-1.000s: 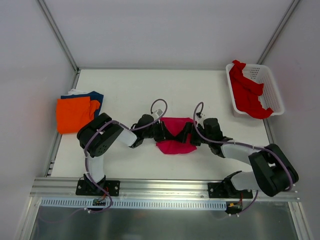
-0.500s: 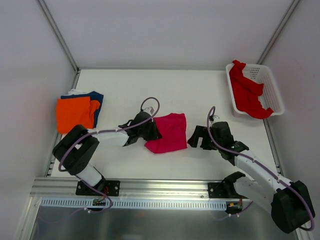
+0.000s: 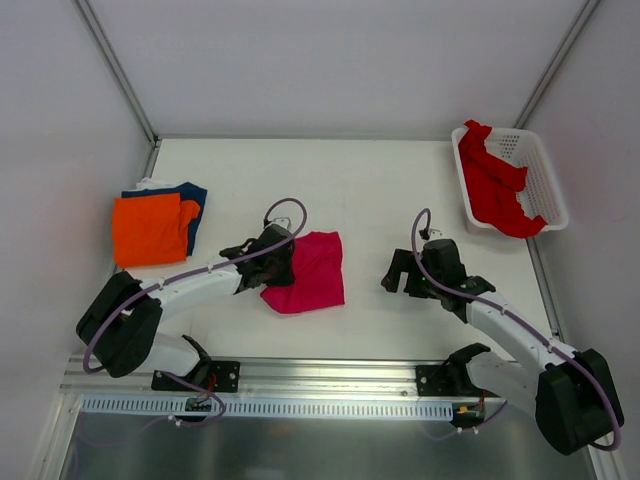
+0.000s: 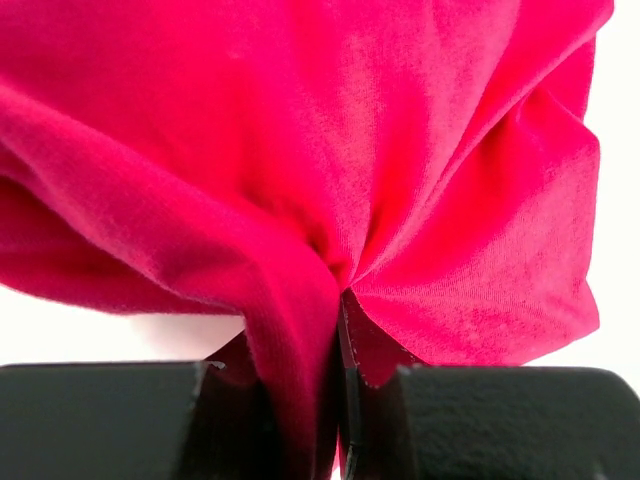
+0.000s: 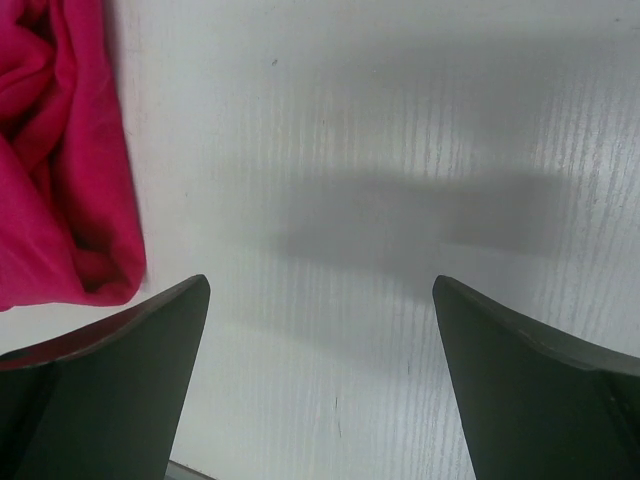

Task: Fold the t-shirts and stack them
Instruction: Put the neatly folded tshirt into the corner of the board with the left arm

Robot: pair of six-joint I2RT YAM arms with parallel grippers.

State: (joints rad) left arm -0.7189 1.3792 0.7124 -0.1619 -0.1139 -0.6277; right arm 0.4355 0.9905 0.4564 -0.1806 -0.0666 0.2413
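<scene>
Left gripper [image 4: 340, 420] clamped on magenta t-shirt [image 3: 310, 272], tips buried in cloth, right gripper [image 5: 320, 290] wide open, empty, navy t-shirt [image 3: 197, 192] mostly under orange t-shirt [image 3: 148, 228]

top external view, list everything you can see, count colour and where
magenta t-shirt: one, crimson-pink, bunched on the table left of centre
orange t-shirt: one, orange, folded, at the left edge on top of the navy one
navy t-shirt: one, dark blue, folded, under the orange
red t-shirt: one, bright red, heaped in the basket
basket: one, white lattice, far right corner
table: one, white
left pincer: black, shut on the magenta t-shirt's left edge
right pincer: black, open, empty, over bare table right of that shirt
</scene>
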